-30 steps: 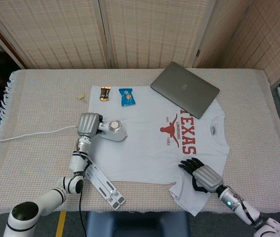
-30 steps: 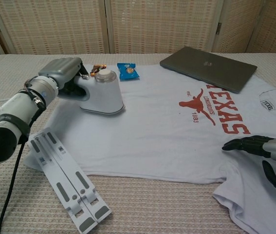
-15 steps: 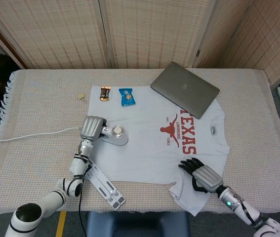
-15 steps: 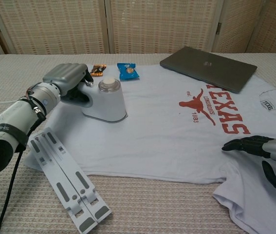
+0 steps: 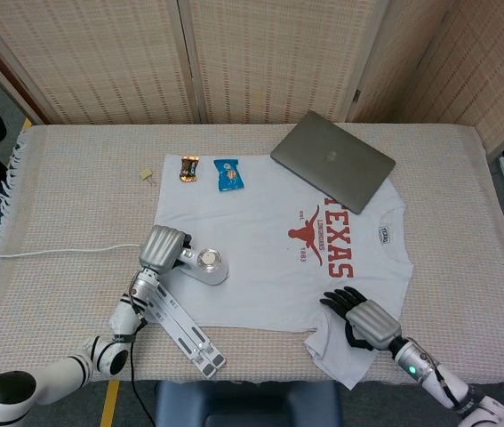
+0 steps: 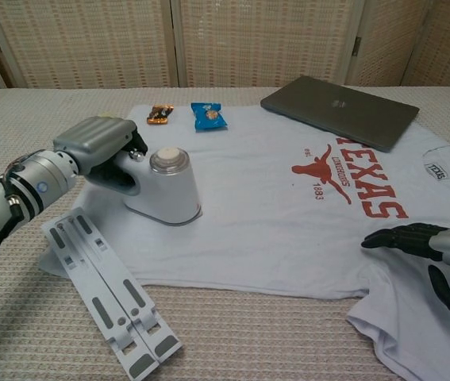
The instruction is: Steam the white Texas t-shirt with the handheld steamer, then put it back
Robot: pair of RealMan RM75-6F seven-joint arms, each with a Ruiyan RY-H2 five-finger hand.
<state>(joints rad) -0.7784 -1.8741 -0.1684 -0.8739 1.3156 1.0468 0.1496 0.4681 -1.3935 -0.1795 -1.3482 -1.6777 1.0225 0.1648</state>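
The white Texas t-shirt (image 5: 269,258) (image 6: 272,214) lies spread flat on the table, red longhorn print up. My left hand (image 5: 164,248) (image 6: 98,147) grips the handle of the white handheld steamer (image 5: 205,265) (image 6: 165,189), whose base sits on the shirt's left part. Its white cord (image 5: 56,252) trails off to the left. My right hand (image 5: 360,318) (image 6: 427,254) rests with fingers spread on the shirt's lower right sleeve, pressing the cloth down and holding nothing.
A grey closed laptop (image 5: 332,161) (image 6: 340,111) overlaps the shirt's top right. Two snack packets (image 5: 228,174) (image 5: 188,168) lie at the shirt's top edge. A white folding stand (image 5: 187,329) (image 6: 105,294) lies at the shirt's lower left corner. Woven screens stand behind the table.
My left hand has drawn the steamer down the shirt toward the table's near edge, a short way past where it stood. The right hand has stayed in place.
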